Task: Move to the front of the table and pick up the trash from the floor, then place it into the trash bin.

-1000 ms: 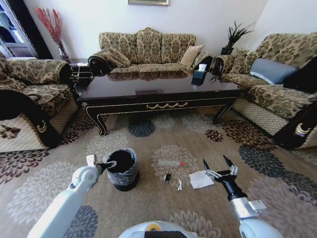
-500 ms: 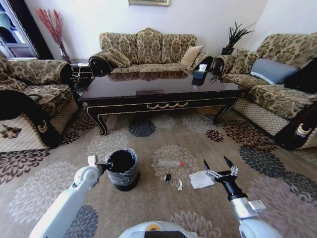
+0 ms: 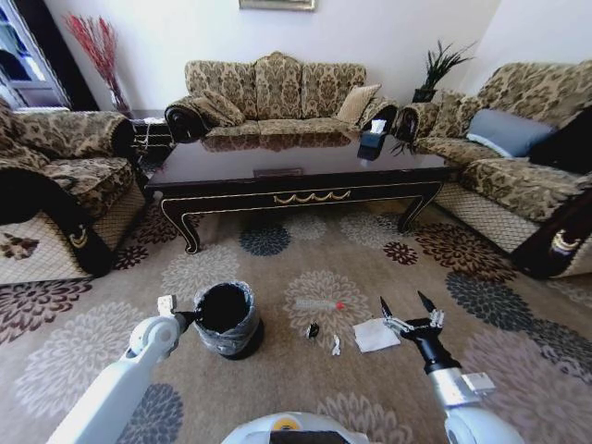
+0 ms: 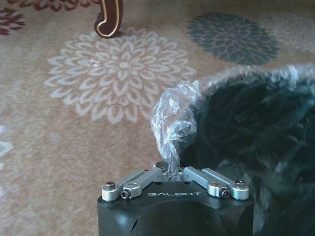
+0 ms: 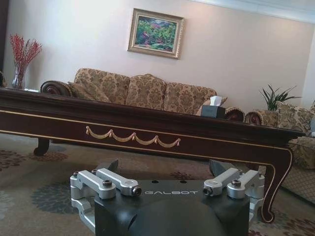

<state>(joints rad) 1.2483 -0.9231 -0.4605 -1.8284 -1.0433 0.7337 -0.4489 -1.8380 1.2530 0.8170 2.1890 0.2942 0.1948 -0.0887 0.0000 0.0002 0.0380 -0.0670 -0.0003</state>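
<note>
The trash bin (image 3: 225, 319) stands on the floor (image 3: 277, 379) in front of the table (image 3: 296, 162). My left gripper (image 3: 182, 317) is at the bin's left rim, shut on a fold of its grey bag (image 4: 170, 132); the black bin (image 4: 251, 152) opens just beyond it. The trash lies to the bin's right: a clear wrapper with a red spot (image 3: 319, 303), a black scrap (image 3: 314, 329), a white scrap (image 3: 335, 346) and a white paper square (image 3: 375, 335). My right gripper (image 3: 408, 309) hangs open just right of the paper, facing the table (image 5: 147, 125).
Patterned sofas stand on the left (image 3: 55, 176), at the back (image 3: 277, 92) and on the right (image 3: 518, 157). A tissue box (image 3: 372, 141) sits on the table's right end. Open carpet lies between the table and me.
My left gripper has drawn to the left and a little nearer, and has shut on the bag's fold; the bin has shifted slightly with it. The right arm has stayed put.
</note>
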